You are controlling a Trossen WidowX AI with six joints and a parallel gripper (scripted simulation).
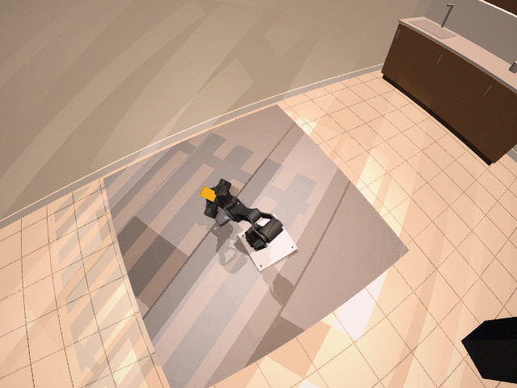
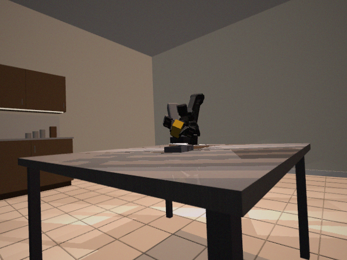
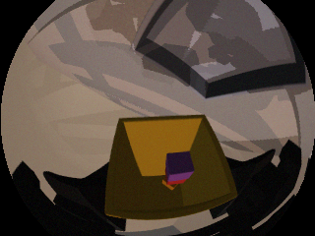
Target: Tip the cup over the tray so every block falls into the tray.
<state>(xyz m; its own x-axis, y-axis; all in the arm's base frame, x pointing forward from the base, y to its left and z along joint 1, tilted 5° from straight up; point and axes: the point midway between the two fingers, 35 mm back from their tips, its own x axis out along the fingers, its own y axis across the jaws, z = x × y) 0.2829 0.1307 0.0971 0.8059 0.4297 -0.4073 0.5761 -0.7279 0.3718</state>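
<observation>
Here we are with the yellow cup (image 1: 207,193) (image 2: 177,128) (image 3: 148,147) up off the table (image 1: 355,217) (image 2: 134,179) (image 3: 113,64), and the gripper (image 1: 216,198) (image 2: 179,127) (image 3: 159,148) has it clamped, one dark finger at either side! In the exterior view we see the cup at a clear tilt, raised higher than the dark tray (image 1: 224,220) (image 2: 177,149) (image 3: 246,88) and apart from it.

Now we look down the wrist view, straight into the cup's square mouth, and there's cargo aboard! We spot a purple block (image 3: 179,167) on top, a bit of a red block (image 3: 176,183) peeking from under it, and an orange piece (image 3: 168,185) just beside the red. Whether more lie underneath, we cannot tell.

The tray sits on the table, off past the cup's far rim to the upper right in that same view. What we see of its inside shows patches of light and shade, and we make out no block there.

From the top, we have the black arm (image 1: 240,210) (image 2: 195,104) reaching out from its white base plate (image 1: 287,249), the tray partly tucked beneath the gripper end and the cup out beyond it.
</observation>
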